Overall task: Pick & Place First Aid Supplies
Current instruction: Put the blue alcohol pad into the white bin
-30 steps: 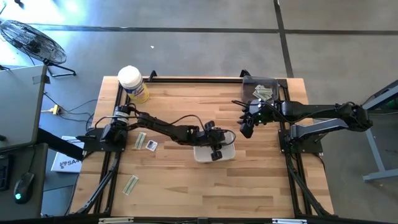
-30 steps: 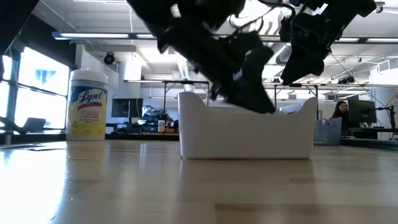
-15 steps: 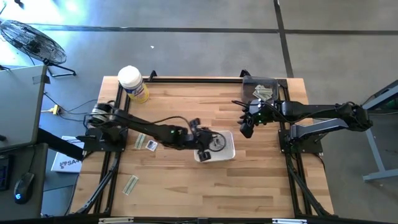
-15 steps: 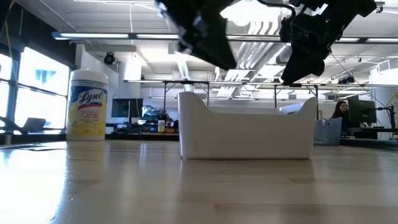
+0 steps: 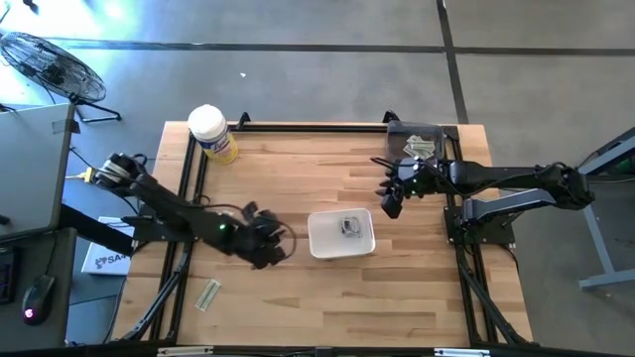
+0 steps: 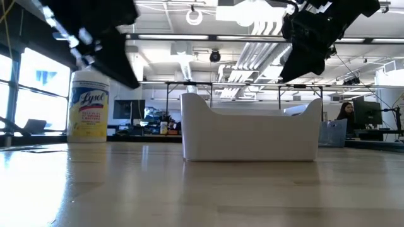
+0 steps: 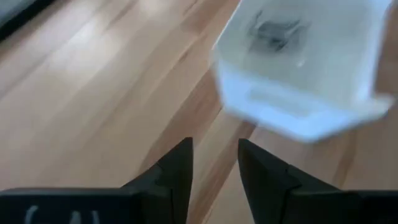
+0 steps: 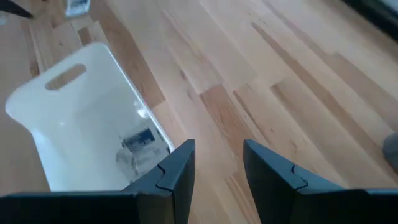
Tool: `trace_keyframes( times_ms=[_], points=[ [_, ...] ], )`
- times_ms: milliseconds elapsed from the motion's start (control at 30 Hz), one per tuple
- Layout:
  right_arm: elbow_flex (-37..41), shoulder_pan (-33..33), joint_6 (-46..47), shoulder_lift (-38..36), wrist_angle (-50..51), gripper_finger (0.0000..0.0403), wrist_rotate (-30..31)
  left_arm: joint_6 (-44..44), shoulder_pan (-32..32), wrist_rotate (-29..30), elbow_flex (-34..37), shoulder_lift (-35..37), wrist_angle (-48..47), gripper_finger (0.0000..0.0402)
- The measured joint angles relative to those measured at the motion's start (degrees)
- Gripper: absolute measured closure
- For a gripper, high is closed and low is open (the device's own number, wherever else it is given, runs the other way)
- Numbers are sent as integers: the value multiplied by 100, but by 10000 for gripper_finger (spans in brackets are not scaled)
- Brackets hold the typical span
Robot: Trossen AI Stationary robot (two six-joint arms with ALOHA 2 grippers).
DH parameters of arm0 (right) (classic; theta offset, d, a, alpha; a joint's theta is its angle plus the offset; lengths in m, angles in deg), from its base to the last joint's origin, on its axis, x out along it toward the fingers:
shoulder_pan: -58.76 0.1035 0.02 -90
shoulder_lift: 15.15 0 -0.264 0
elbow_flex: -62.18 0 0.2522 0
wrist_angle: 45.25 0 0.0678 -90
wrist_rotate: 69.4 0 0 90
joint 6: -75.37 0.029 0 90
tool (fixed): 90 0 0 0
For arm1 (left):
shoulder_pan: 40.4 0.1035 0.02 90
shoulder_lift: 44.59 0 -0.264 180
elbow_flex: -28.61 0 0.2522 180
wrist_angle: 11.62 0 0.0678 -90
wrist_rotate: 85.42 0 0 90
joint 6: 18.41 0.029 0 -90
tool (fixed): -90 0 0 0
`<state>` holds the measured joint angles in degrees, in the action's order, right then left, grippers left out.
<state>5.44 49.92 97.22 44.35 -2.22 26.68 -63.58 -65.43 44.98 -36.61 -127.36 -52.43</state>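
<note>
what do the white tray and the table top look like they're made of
White tray: probably molded plastic, with a smooth, slightly glossy surface, rounded corners and a cut-out handle slot.
Table top: wood, apparently butcher-block, with visible grain and joined planks in mixed tan shades and a light sheen.

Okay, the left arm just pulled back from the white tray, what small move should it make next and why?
Probably lower the left gripper, whose fingers stand open and empty, toward a loose packet. One packet already lies in the white tray, while a narrow strip lies on the table nearby. The right gripper hangs beside the tray.
</note>
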Motion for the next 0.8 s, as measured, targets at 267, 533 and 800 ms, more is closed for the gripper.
trace_keyframes(
  times_ms=[267,533,800],
  points=[
    [-2,-15,71,0,-177,274,256,-1646,-900,-176,1244,198,-20,277],
    [-2,-12,381,0,-389,274,436,-3119,-1714,203,1770,183,-616,277],
    [-2,-11,520,0,-426,274,412,-3736,-2105,798,2301,183,-396,277]
  ],
)
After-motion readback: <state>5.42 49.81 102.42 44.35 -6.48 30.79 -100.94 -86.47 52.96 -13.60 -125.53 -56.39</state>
